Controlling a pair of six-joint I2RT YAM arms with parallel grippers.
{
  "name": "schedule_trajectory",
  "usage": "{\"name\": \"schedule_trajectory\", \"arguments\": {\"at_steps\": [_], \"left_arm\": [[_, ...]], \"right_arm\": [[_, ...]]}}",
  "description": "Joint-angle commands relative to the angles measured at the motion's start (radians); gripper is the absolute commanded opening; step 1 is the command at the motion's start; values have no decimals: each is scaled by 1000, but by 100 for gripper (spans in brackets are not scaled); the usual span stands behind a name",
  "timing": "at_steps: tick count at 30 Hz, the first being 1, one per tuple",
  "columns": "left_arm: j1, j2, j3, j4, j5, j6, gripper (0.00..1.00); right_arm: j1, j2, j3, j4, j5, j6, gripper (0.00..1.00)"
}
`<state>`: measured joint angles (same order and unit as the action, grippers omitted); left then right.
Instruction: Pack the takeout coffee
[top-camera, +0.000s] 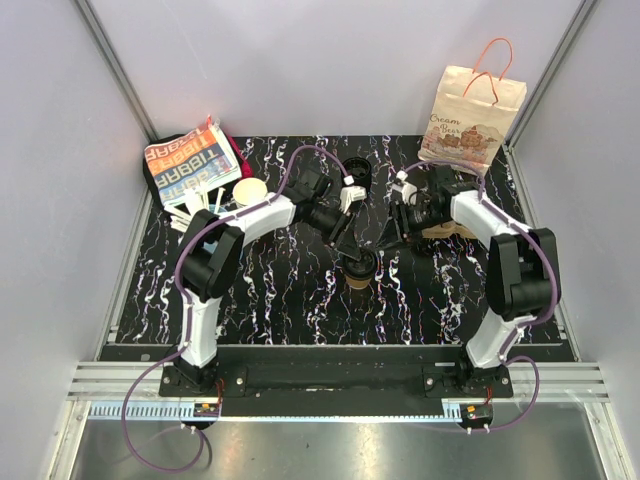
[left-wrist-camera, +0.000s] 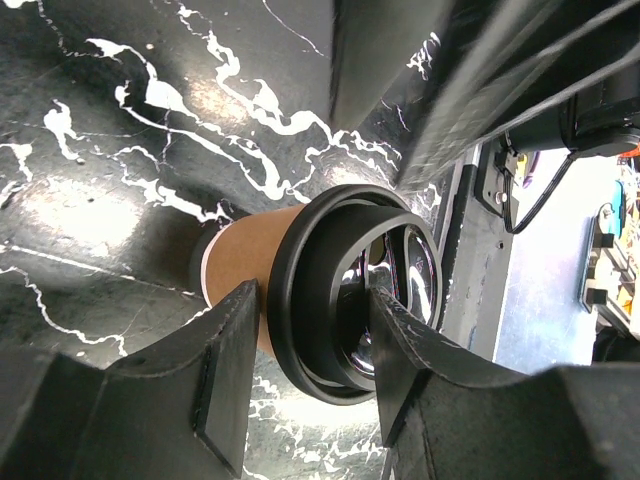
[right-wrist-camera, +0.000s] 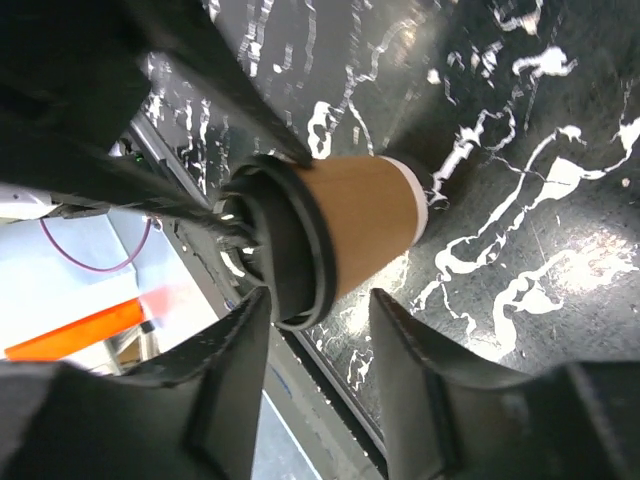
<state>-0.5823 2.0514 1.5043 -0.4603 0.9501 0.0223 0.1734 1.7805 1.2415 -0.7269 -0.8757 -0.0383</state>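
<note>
**Item 1. Left gripper (left-wrist-camera: 315, 335).** My 2 fingers (left-wrist-camera: 225, 380) are about half closed and sit against opposite sides of the black lid (left-wrist-camera: 300, 250). Held: 1 coffee cup (left-wrist-camera: 245, 265), gripped at the lid rim.

**Item 2. Coffee cup.** Brown paper with the lid on, directly between my left fingers. The top view shows it upright with its base on the table (top-camera: 270, 300).

**Item 3. Right gripper (right-wrist-camera: 320, 310).** My 2 fingers stand apart with the rim of the cup's lid between them. The cup sits at their tips, and as far as I can tell one of them touches the lid rim.

**Item 4. Paper bag (top-camera: 470, 105).** Well behind my right gripper at the table's back corner. It is upright with its handles up.

**Item 5. Step in hand (my judgement).** The cup is lidded and held by 1 gripper only, and it has not left the table. Packing proper has not begun.

**Item 6. Next move calls for (my judgement).**
- My right fingers should move in and close on the cup's lid.
- My left should stay at the cup on the table, then let go.
- A grip on the lid alone may pull the lid off, so a hold lower on the paper wall would be safer before carrying the cup toward the bag.
</note>
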Motion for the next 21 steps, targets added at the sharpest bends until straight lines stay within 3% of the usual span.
{"name": "schedule_trajectory", "arguments": {"at_steps": [1, 10, 21], "left_arm": [[-16, 59, -3, -24, -122, 50, 45], [-11, 66, -9, 3, -171, -13, 42], [-10, 39, -56, 66, -231, -94, 40]], "right_arm": [[-5, -82, -10, 7, -43, -57, 54], [12, -144, -143, 38, -66, -113, 60], [64, -118, -194, 129, -28, -26, 57]]}}
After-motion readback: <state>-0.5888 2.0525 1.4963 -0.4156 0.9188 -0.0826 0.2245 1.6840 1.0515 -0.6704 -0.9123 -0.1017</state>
